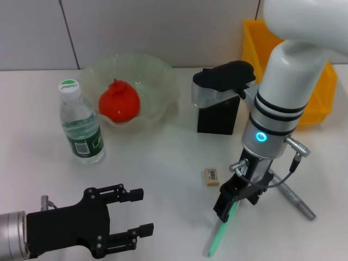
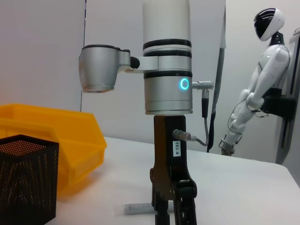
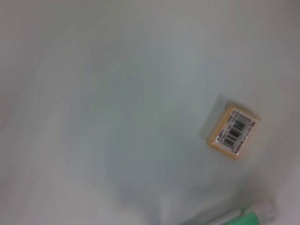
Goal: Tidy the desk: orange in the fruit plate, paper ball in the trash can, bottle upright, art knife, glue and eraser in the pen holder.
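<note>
A robotics lab: a white humanoid robot (image 2: pixel 257 79) hangs on the wall at right beyond the white table (image 2: pixel 243 187).

Orange (image 1: pixel 119 101) in plate (image 1: pixel 157 87); bottle (image 1: pixel 81 124) upright.

White arm, black-banded, cyan ring

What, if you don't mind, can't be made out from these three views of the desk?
- Pen holder: contents hidden by the right arm's wrist camera in the head view, cut off by the edge in the left wrist view.
- Trash can: inside blocked by the right arm.
- Right gripper: whether it grips the green tool beneath it.
- Paper ball: in no view.
</note>
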Available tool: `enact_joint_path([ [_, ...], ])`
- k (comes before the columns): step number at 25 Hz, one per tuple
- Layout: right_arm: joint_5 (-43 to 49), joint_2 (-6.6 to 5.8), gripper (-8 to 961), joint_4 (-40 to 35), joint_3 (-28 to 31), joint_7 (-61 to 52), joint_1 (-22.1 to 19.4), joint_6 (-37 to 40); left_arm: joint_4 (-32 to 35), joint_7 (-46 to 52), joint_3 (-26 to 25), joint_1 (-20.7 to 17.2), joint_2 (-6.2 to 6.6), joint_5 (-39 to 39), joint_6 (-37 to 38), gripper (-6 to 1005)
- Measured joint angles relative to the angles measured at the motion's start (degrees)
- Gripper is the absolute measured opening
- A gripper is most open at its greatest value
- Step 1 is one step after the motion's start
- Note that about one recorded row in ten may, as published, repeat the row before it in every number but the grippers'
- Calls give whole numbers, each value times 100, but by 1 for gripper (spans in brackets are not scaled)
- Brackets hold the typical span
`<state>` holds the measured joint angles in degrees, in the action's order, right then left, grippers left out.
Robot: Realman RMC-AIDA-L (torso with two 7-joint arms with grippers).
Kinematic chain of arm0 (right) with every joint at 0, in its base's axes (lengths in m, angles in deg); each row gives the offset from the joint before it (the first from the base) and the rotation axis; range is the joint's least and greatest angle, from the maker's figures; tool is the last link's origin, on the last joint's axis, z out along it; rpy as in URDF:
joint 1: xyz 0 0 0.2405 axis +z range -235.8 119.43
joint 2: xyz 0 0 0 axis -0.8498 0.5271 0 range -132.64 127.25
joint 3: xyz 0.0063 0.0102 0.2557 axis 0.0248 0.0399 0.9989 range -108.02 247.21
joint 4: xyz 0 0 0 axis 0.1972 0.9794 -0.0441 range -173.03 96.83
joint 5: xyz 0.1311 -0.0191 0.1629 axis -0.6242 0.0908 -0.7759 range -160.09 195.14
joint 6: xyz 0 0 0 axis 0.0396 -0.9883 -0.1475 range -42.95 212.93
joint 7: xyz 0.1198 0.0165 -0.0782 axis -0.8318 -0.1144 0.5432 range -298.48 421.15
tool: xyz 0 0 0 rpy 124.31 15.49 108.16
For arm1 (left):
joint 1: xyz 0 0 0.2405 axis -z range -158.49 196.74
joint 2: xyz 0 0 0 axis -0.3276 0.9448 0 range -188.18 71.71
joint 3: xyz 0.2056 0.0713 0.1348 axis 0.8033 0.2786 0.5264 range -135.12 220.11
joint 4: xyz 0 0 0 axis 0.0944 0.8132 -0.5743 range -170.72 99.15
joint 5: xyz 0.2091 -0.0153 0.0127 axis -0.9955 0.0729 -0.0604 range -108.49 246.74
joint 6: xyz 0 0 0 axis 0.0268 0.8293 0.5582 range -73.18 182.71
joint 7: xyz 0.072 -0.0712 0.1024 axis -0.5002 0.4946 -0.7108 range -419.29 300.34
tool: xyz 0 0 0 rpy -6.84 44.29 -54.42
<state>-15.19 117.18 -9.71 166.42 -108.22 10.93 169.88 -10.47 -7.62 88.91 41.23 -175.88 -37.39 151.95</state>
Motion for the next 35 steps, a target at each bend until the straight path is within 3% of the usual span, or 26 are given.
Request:
enact_joint_path([
  [17,-536,0,826,-134,-684,-8,137,-155,63,18,-1,-3,23,20,110,675],
  [35,-572,0,826,-184,-622,-16,144,-180,61,18,-1,-5,77,10,182,674],
])
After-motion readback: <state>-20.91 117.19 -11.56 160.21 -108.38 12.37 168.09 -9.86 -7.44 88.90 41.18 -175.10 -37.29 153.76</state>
